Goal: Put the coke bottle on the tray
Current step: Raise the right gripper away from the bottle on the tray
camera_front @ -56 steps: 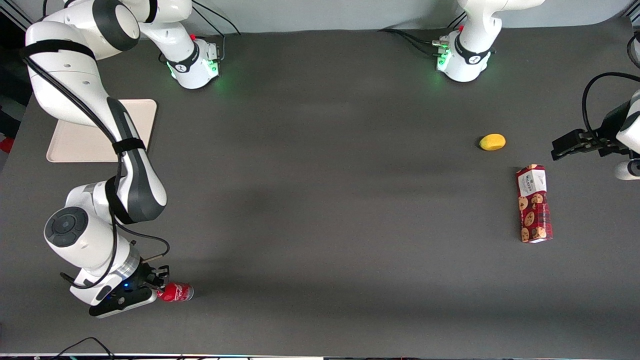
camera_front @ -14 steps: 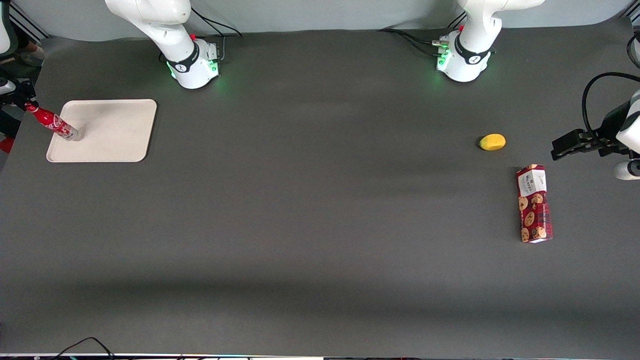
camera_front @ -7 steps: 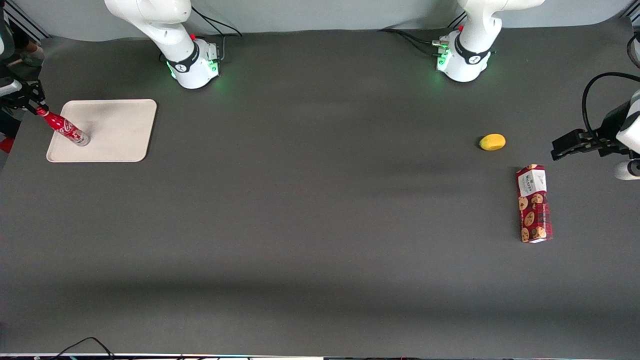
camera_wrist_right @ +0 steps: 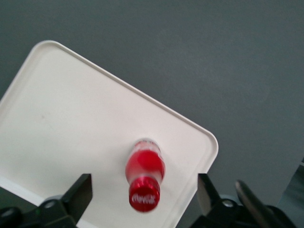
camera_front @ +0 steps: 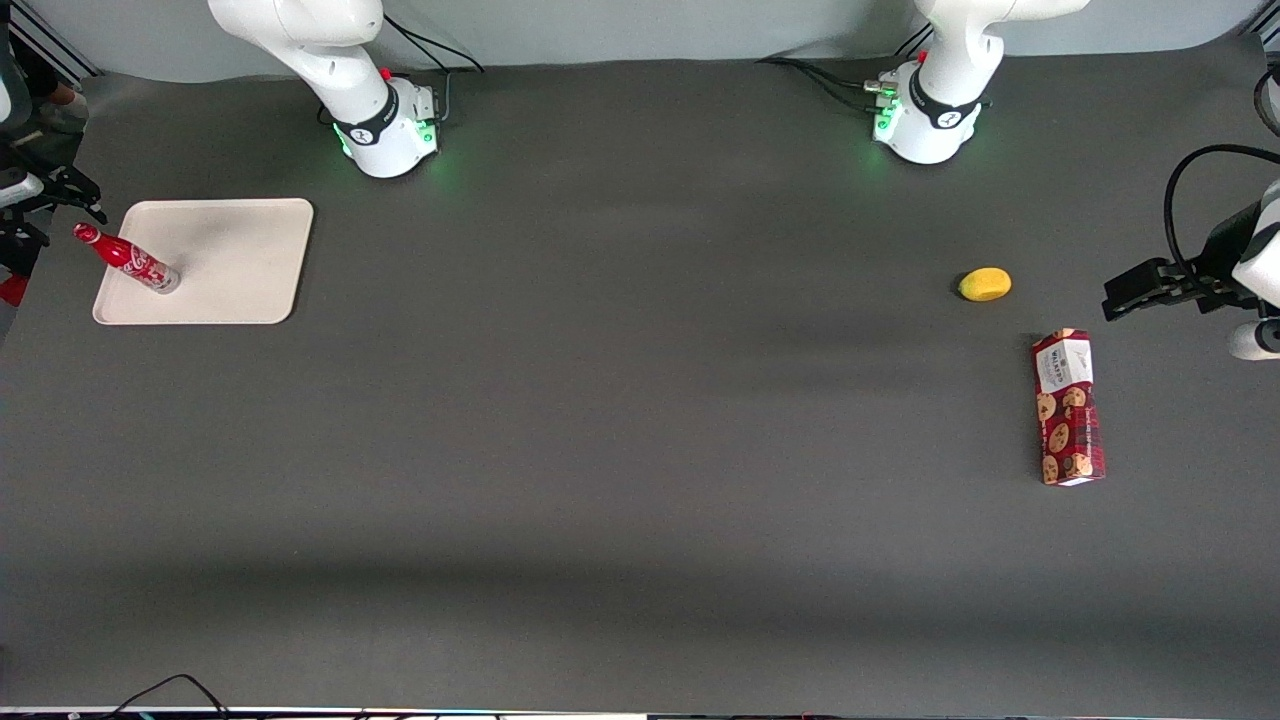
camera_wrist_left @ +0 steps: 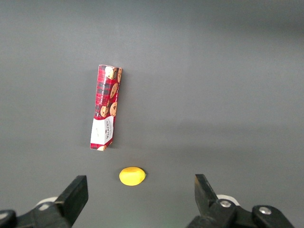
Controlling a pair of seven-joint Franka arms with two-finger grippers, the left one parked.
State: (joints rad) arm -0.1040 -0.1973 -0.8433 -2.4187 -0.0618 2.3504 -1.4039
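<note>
1. We see the coke bottle (camera_front: 128, 258) standing upright on the tray (camera_front: 230, 265), near the tray's edge at the working arm's end of the table, with its silvery base down and its red cap up.
2. In the wrist view the coke bottle (camera_wrist_right: 144, 181) is seen from above: white Coca-Cola script is legible on the cap, and the tray (camera_wrist_right: 71, 137) spreads cream-white around it with a low rim and rounded corners.
3. White script also runs along the bottle's red body in the front view, though we cannot read it letter by letter there.
4. The gripper (camera_wrist_right: 145, 194) hangs above the bottle with its two fingers spread wide, one on each side of the cap and touching nothing; the bottle stands free.
5. In the front view the gripper (camera_front: 55, 190) sits at the table's edge, higher than the bottle's cap.
6. Toward the parked arm's end of the table lies a red cookie box (camera_front: 1068, 407) printed with chocolate-chip cookies and a white label panel; its lettering is too small for us to read.
7. A small yellow lemon (camera_front: 985, 284) rests near the box, farther from the front camera and not touching it.
8. Everything sits on the dark grey table (camera_front: 640, 400).
</note>
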